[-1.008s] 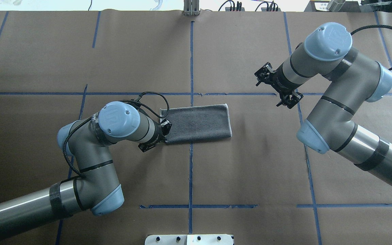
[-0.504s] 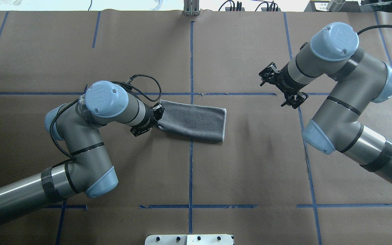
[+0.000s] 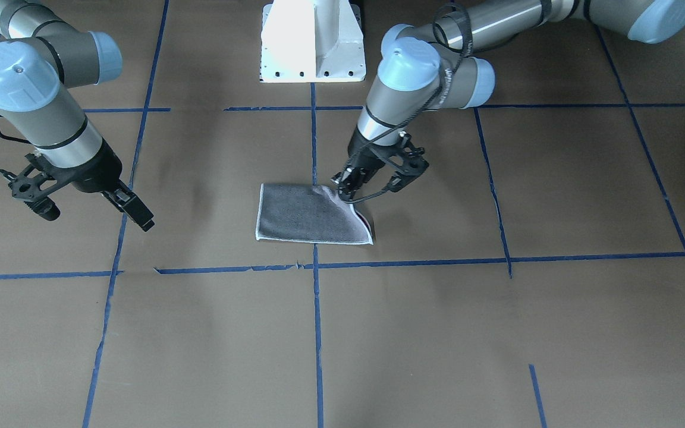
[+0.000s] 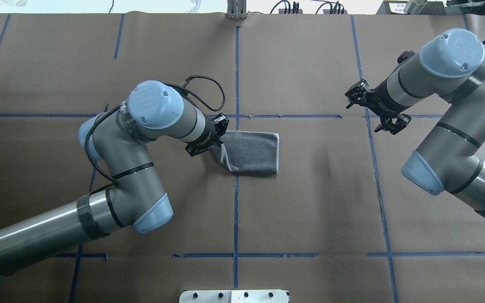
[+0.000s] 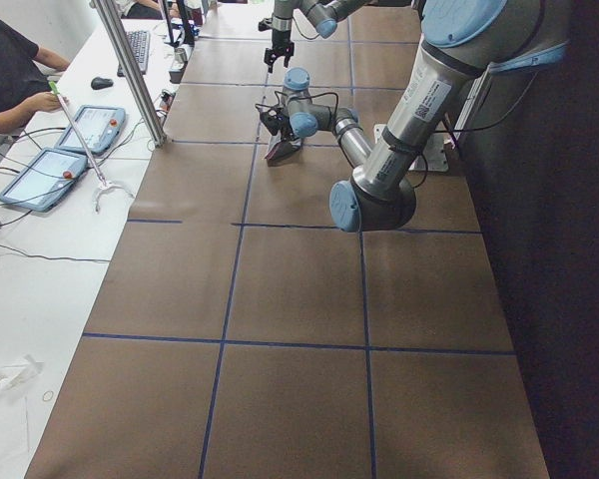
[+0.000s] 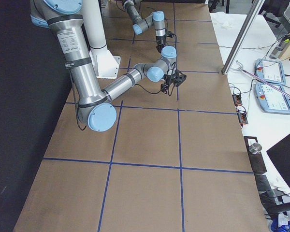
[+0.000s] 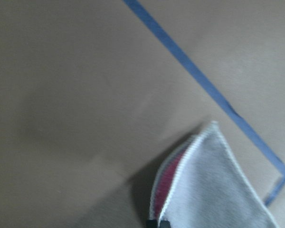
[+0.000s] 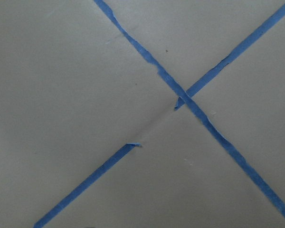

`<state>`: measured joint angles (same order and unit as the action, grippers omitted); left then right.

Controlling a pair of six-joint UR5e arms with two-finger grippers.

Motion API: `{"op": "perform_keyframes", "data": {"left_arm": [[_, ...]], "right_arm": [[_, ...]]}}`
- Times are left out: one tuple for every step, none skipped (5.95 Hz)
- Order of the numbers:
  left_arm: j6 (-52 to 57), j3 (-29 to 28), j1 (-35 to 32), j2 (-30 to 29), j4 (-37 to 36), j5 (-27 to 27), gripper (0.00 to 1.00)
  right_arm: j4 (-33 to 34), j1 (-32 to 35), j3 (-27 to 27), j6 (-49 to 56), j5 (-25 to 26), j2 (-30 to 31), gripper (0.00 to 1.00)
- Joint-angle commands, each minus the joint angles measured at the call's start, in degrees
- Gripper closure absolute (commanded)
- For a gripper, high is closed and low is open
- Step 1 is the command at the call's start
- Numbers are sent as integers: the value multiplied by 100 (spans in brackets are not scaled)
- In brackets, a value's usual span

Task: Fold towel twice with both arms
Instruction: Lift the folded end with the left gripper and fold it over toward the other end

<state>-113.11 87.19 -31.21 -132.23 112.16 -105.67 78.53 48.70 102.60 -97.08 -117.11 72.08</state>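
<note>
The towel (image 4: 253, 153) lies grey face up near the table's middle, folded into a strip with a pale border; it also shows in the front view (image 3: 301, 217). My left gripper (image 4: 216, 141) is shut on the towel's left end and holds it lifted and bent over toward the rest of the cloth. In the front view this gripper (image 3: 345, 185) pinches the raised corner. The left wrist view shows the towel's held edge (image 7: 213, 190) with a strip of pink-red inner face between the layers. My right gripper (image 4: 368, 112) is open and empty, well to the right of the towel, above a crossing of blue tape (image 8: 183, 99).
Brown paper with blue tape lines (image 4: 236, 210) covers the table. The white pedestal base (image 3: 313, 41) stands at the robot's side. Beyond the far edge is a white desk with tablets (image 5: 50, 165) and a seated person.
My left gripper has lifted the towel's left end and carried it right and away from the robot, so the cloth's footprint is shorter. My right arm has drawn back to the right.
</note>
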Motion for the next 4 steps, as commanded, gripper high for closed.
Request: {"op": "perform_keyframes", "data": {"left_arm": [[79, -700, 341, -749, 43, 482, 100], [349, -790, 387, -891, 60, 564, 100], [378, -939, 431, -1093, 69, 565, 100], [387, -1211, 596, -1304, 87, 670, 99]], "right_arm": [[-5, 17, 32, 40, -5, 96, 0], [-13, 17, 32, 40, 4, 122, 0], [-5, 17, 67, 40, 4, 131, 0], [-5, 17, 85, 40, 4, 131, 0]]}}
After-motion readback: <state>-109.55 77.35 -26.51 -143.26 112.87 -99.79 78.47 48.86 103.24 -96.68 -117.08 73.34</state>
